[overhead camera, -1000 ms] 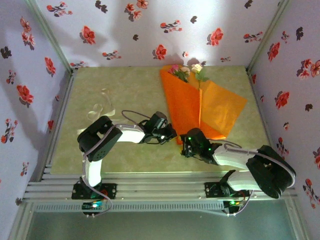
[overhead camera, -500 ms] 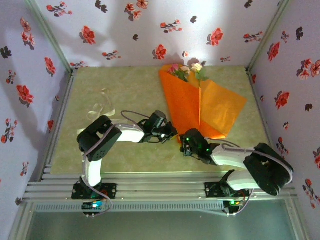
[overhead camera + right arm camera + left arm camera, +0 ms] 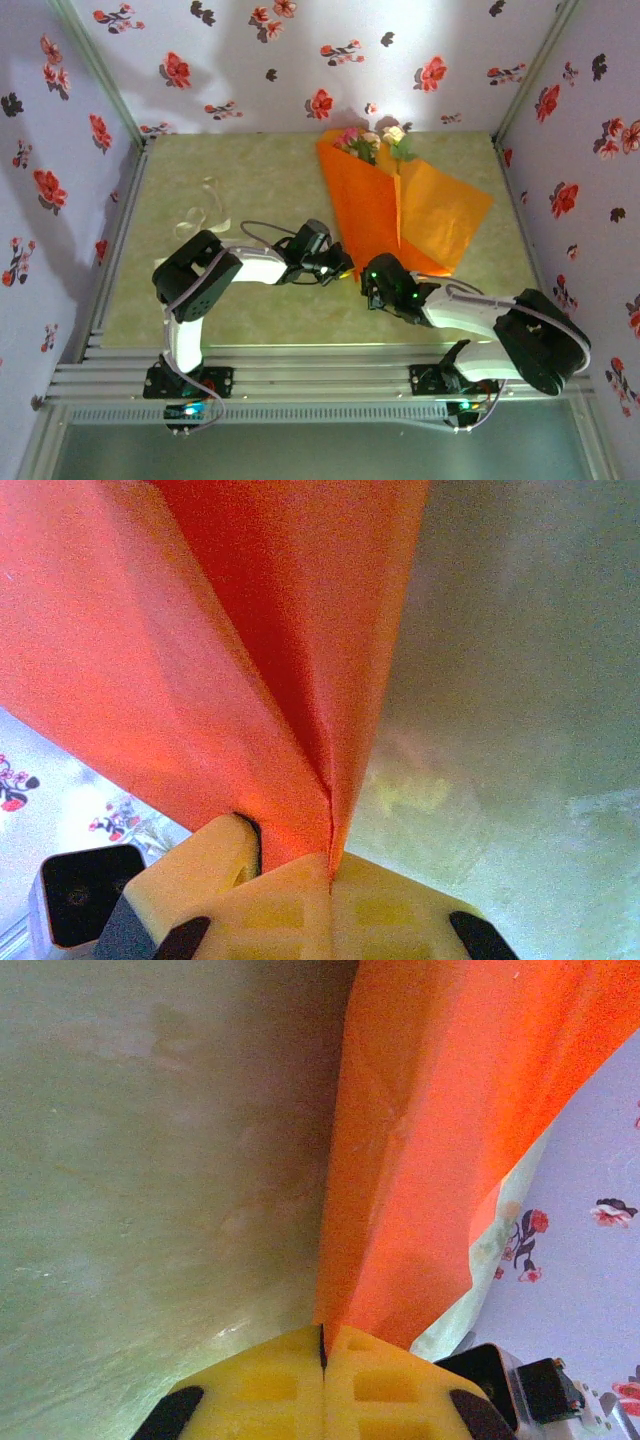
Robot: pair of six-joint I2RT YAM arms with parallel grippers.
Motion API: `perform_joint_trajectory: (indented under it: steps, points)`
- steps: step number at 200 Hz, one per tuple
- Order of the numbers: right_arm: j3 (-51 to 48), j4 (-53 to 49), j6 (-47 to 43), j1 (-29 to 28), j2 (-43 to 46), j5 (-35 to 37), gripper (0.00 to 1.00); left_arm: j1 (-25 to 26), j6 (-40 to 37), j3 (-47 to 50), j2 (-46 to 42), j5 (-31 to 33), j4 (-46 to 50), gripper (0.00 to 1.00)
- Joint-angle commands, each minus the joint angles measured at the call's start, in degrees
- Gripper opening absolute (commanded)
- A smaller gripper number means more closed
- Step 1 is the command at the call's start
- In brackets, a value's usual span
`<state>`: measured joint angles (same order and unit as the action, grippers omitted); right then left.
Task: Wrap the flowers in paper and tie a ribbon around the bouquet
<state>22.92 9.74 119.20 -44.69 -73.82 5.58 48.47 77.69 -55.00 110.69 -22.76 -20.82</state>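
Observation:
The orange paper (image 3: 400, 210) lies folded over the flowers (image 3: 372, 140), whose pink and cream heads stick out at its far end by the back wall. Its narrow near tip points at the two grippers. My left gripper (image 3: 345, 268) is shut on the left side of that tip, and in the left wrist view the yellow fingers (image 3: 322, 1338) pinch the paper's edge (image 3: 440, 1110). Just to the right, my right gripper (image 3: 368, 283) is shut on the same tip, with a paper fold (image 3: 200, 630) running into its closed fingers (image 3: 330, 862). The ribbon (image 3: 203, 212) lies loose at the left.
Flower-print walls close in the green table (image 3: 250, 180) at the back and on both sides. A metal rail frame (image 3: 320, 385) runs along the near edge. A yellow finger (image 3: 205, 855) of the left gripper sits close beside my right one.
My right gripper has closed on the paper's near tip and shifted slightly left. The left gripper stayed shut on the paper, barely moving.

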Motion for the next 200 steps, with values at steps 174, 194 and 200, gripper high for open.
perform_joint_trajectory:
  steps: [174, 194, 200]
  points:
    - [1.88, -5.07, 9.79, 0.07, -2.33, -3.03, 0.0, -6.06, -13.85, -12.33, 7.36, 0.9, 10.63, 0.0]
    - [2.54, -8.31, 8.56, 0.14, -1.64, -3.35, 0.0, -6.58, -15.68, -14.17, 8.04, 1.67, 11.82, 0.0]
    - [2.6, -8.8, 8.36, 0.09, -1.57, -3.51, 0.0, -6.87, -15.96, -14.46, 8.11, 1.83, 11.71, 0.0]
